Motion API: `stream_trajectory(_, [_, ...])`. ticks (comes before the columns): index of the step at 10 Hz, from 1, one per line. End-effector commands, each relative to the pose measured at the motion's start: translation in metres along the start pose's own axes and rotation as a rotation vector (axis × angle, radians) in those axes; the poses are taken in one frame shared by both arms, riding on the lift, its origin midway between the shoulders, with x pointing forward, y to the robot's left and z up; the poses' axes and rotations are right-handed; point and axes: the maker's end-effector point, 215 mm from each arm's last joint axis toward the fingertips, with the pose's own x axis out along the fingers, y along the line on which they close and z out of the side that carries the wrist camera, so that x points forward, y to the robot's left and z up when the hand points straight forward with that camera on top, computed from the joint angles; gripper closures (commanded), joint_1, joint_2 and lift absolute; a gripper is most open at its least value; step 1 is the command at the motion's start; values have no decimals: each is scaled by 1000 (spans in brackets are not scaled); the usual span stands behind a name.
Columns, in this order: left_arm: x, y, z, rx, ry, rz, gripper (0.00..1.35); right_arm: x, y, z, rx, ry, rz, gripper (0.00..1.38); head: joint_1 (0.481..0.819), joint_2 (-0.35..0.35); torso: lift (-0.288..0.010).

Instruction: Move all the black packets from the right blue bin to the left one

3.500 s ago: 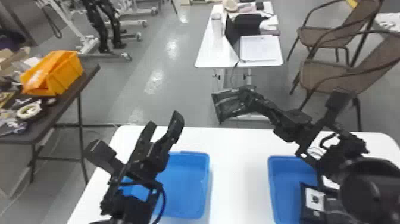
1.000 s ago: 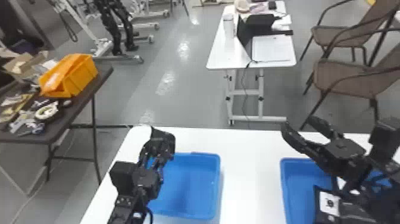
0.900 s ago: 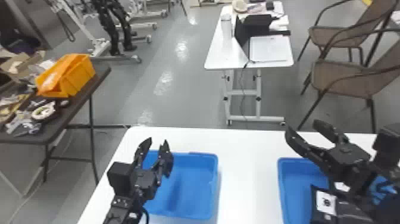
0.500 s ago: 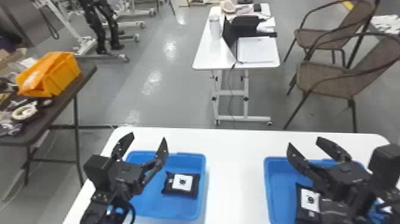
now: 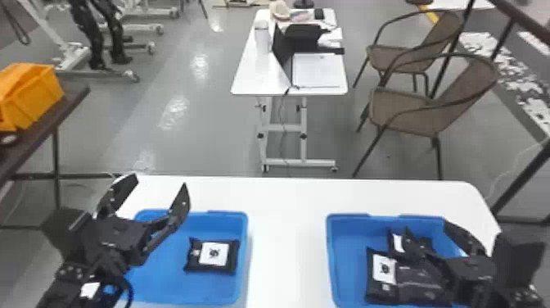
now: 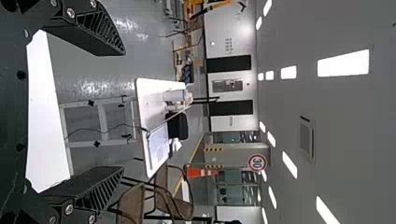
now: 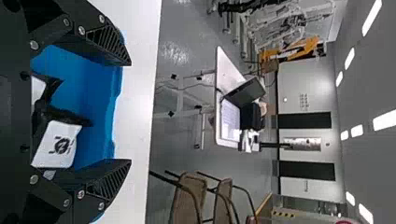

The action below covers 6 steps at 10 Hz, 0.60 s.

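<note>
In the head view, my left gripper [image 5: 157, 184] stands open above the far left part of the left blue bin [image 5: 192, 288]; a black packet [image 5: 229, 256] with a white label lies in that bin. My right gripper [image 5: 427, 227] is open over the right blue bin [image 5: 341, 258]. A large black packet [image 5: 417, 280] and a smaller one [image 5: 397, 242] behind it lie there, partly covered by the gripper. The left wrist view has the left gripper [image 6: 123, 111] with nothing between its fingers. In the right wrist view, a labelled packet [image 7: 58, 143] is near the base of the open right gripper [image 7: 130, 112].
Both bins stand on a white table [image 5: 286, 229], with bare tabletop between them. Beyond are a white desk [image 5: 253, 78] and brown chairs [image 5: 409, 106]. A dark table with an orange crate [image 5: 32, 96] is at the left.
A packet held up by the right arm between the bins is gone from there, and one now lies in the left bin. The left gripper is still open; the right gripper has come back over its bin.
</note>
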Motion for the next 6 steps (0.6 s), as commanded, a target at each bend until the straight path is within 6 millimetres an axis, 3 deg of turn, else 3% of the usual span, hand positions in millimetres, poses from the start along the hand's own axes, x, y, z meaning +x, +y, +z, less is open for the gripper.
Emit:
stream_trajectory(1, [-2,2,0,1,-2,9,160,-1,-28,-31,60,45,-39,309,695,35,0])
stream_trajectory(3, [-3,12,-1,1,5,23,205,6,-44,-56,63,109,-31,320,695,0,0])
stream_trajectory(6, [-5,21,-12,-14,42,33,233,2,-33,-94,89,221,-34,317,695,0,0])
